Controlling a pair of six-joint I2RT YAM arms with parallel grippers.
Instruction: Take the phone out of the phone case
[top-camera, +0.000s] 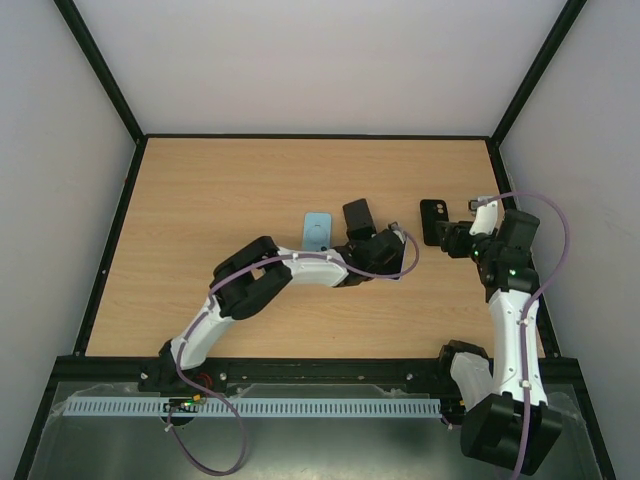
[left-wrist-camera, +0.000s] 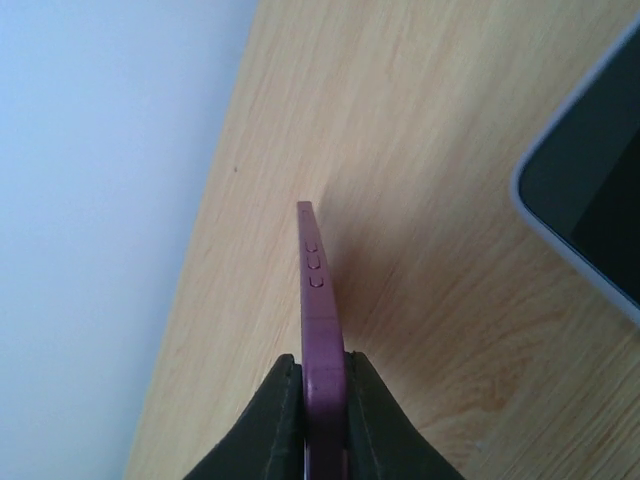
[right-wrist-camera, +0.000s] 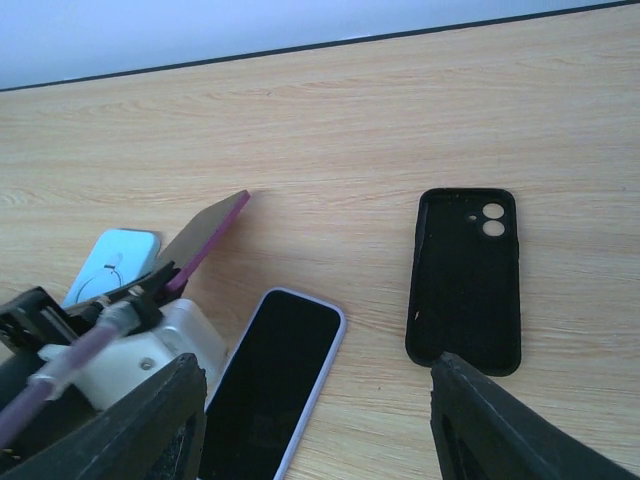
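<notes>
Black case (right-wrist-camera: 465, 280) is lying empty, 1 light-blue case (right-wrist-camera: 115, 262), 2 phones: L gripper (left-wrist-camera: 323, 362) is pinching the purple phone (left-wrist-camera: 315, 270) on edge, other phone (right-wrist-camera: 270, 385) lying flat. R gripper (top-camera: 447, 238) is hovering open by it.

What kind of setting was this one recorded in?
Probably a lab robot cell: a wooden tabletop boxed in by plain white panels on a black frame, with a left arm and right arm bolted at its near edge.
</notes>
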